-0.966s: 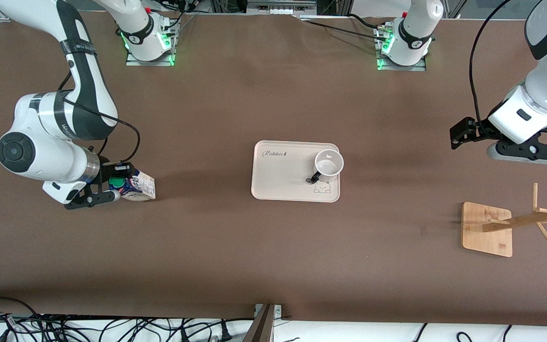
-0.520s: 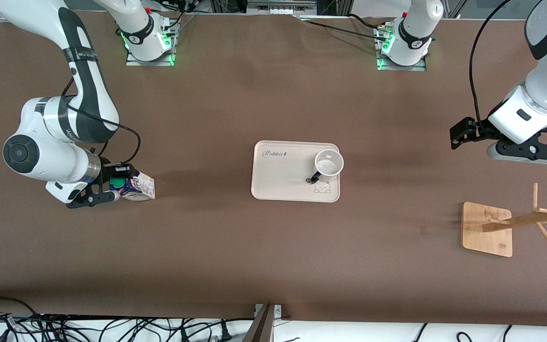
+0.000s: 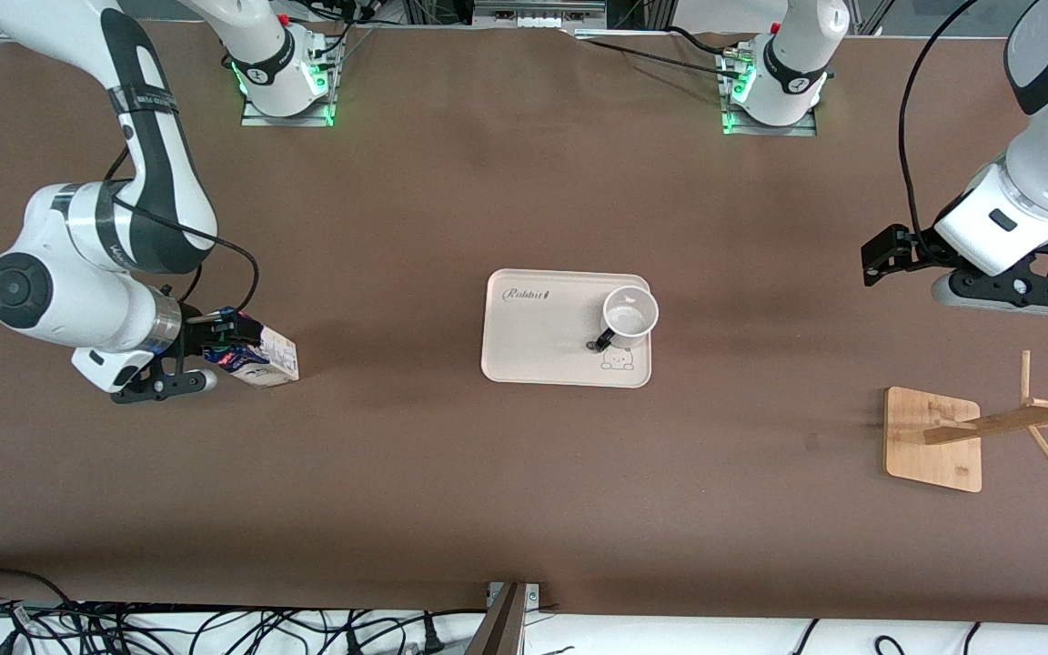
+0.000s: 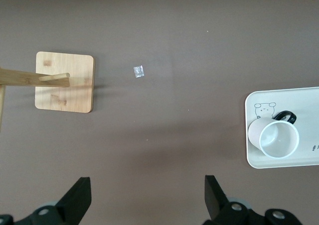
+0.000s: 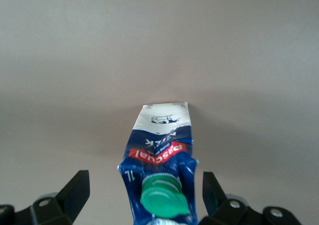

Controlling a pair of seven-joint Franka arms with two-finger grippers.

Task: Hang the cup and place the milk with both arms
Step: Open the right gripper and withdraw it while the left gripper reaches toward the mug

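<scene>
The milk [image 3: 258,357] is a blue and white carton on the table near the right arm's end. Its green-capped top [image 5: 163,199] points into my right gripper [image 3: 211,351]. That gripper [image 5: 144,186] is open, a finger [image 5: 77,187] on each side of the top with gaps showing. The cup [image 3: 629,317] is a white mug with a black handle. It stands upright on a pale tray [image 3: 533,350], and it also shows in the left wrist view as the cup [image 4: 277,138]. My left gripper [image 3: 1008,293] hangs open and empty over bare table [image 4: 147,190], waiting.
A wooden rack [image 3: 933,438] with slanted pegs stands near the left arm's end, nearer the front camera than the left gripper. Its square base [image 4: 65,93] shows in the left wrist view. A small silver scrap [image 4: 139,71] lies on the table between rack and tray [image 4: 304,100].
The right gripper has opened from shut on the milk's top. The right arm has drawn back a little toward its end of the table. The left arm has not moved.
</scene>
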